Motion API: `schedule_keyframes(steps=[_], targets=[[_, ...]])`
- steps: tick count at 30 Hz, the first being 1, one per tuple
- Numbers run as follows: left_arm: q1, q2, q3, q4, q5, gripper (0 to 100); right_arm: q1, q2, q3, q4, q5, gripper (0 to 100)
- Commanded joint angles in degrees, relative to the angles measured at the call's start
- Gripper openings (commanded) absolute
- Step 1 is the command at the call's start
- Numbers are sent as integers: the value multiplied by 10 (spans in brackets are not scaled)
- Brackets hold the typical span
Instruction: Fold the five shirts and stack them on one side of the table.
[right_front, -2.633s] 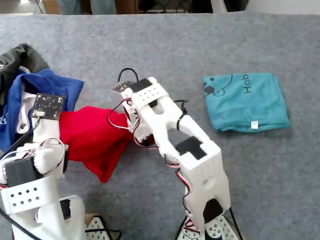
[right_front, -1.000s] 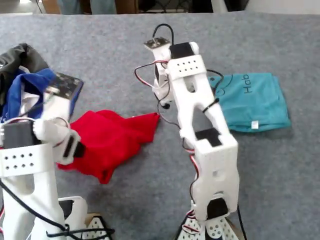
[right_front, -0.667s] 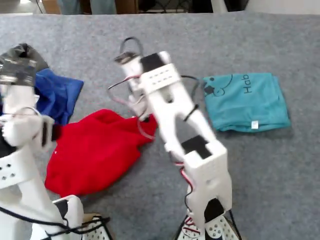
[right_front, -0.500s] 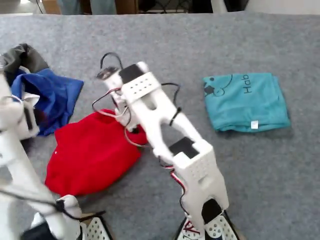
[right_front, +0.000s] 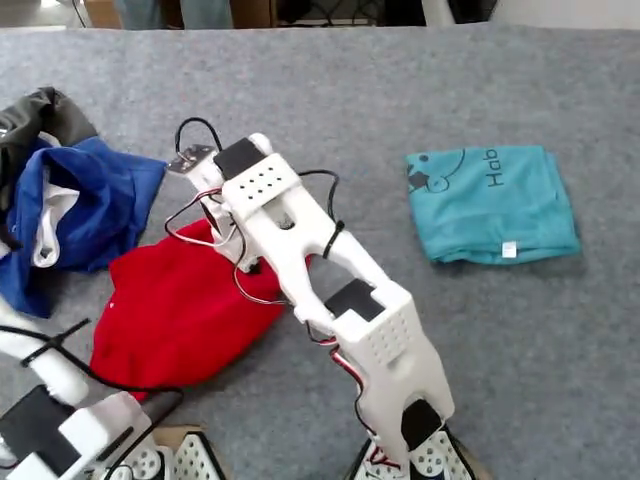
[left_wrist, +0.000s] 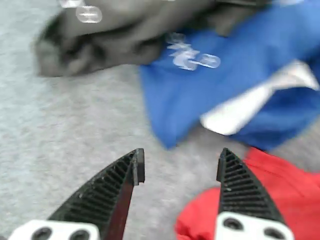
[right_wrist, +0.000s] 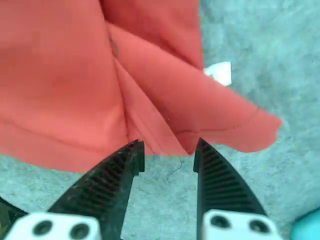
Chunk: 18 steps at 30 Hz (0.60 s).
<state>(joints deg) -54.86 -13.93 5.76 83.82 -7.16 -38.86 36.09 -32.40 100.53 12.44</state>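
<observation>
A crumpled red shirt (right_front: 180, 310) lies at the table's front left. My right arm (right_front: 300, 250) stretches over its far right edge. In the right wrist view my right gripper (right_wrist: 165, 152) is open just above a folded corner of the red shirt (right_wrist: 100, 75), near a white tag (right_wrist: 218, 72). My left gripper (left_wrist: 180, 165) is open with nothing between its fingers, above bare table between the blue shirt (left_wrist: 240, 65), a dark grey shirt (left_wrist: 125, 35) and the red shirt (left_wrist: 265, 200). A folded teal shirt (right_front: 490, 205) lies at the right.
The blue shirt (right_front: 80, 215) with a white one tucked inside it and the dark grey shirt (right_front: 40, 110) are heaped at the left edge. My left arm (right_front: 50, 360) is drawn back at the front left corner. Grey cloth (right_front: 400, 90) covers the table.
The red shirt, held up between both arms, has dropped and now lies spread on the table. My left arm pulled back to the front left. My right arm swung left over the shirt.
</observation>
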Motion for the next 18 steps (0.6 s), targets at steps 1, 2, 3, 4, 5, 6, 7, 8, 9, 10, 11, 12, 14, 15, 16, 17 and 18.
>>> schedule_keyframes(steps=[1, 2, 3, 4, 5, 6, 7, 8, 9, 10, 11, 12, 14, 15, 16, 17, 18], targets=[[-79, 8, 22, -43, -39, 252, -26, -32, -63, 3, 0, 177], [-97, 15, 35, -57, -50, 252, -33, -28, -81, -5, 1, 177], [-110, 24, 48, -70, -58, 251, -39, -21, -97, -17, 1, 177], [-122, 34, 60, -82, -64, 251, -41, -9, -114, -31, 1, 177], [-131, 46, 68, -89, -66, 250, -46, 6, -131, -44, 1, 177], [-138, 56, 73, -92, -66, 250, -52, 22, -147, -54, 1, 177], [-143, 67, 73, -91, -66, 249, -57, 40, -165, -62, 4, 177], [-149, 77, 75, -91, -67, 249, -62, 59, -185, -69, 13, 177], [-153, 87, 75, -91, -69, 249, -67, 80, -207, -78, 25, 176], [-154, 96, 74, -91, -74, 249, -70, 101, -230, -84, 36, 176], [-155, 105, 74, -92, -74, 249, -73, 119, -257, -85, 40, 176], [-155, 113, 74, -92, -74, 249, -73, 138, -285, -85, 39, 176], [-155, 128, 74, -92, -74, 249, -81, 176, -342, -83, 29, 173], [-155, 134, 74, -92, -74, 249, -83, 194, -366, -78, 27, 159], [-155, 138, 74, -92, -74, 249, -83, 211, -389, -71, 27, 136], [-155, 142, 74, -92, -74, 249, -83, 230, -404, -68, 27, 109], [-155, 146, 73, -93, -74, 249, -83, 248, -416, -62, 27, 83]])
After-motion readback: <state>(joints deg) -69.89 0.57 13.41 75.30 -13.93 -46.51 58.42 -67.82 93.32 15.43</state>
